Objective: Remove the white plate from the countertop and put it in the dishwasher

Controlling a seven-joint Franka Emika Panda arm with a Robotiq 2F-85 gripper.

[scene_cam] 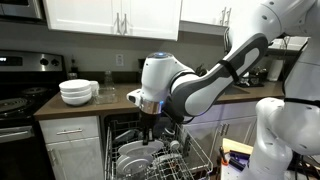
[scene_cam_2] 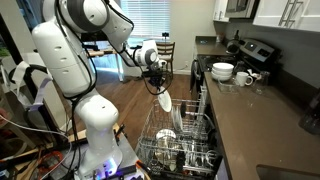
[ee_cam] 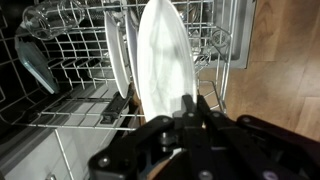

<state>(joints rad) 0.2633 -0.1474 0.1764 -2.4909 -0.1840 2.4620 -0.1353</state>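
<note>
The white plate hangs on edge, upright, over the pulled-out dishwasher rack. My gripper is shut on the plate's rim; its black fingers pinch the lower right edge in the wrist view. In an exterior view the plate hangs below the gripper, just above the far end of the rack. In an exterior view the gripper points down over the rack, and the plate is clearly visible there.
Two other white plates stand in the rack's slots beside the held plate, with glasses behind. Stacked white bowls sit on the countertop, also in an exterior view. A stove stands beside the counter.
</note>
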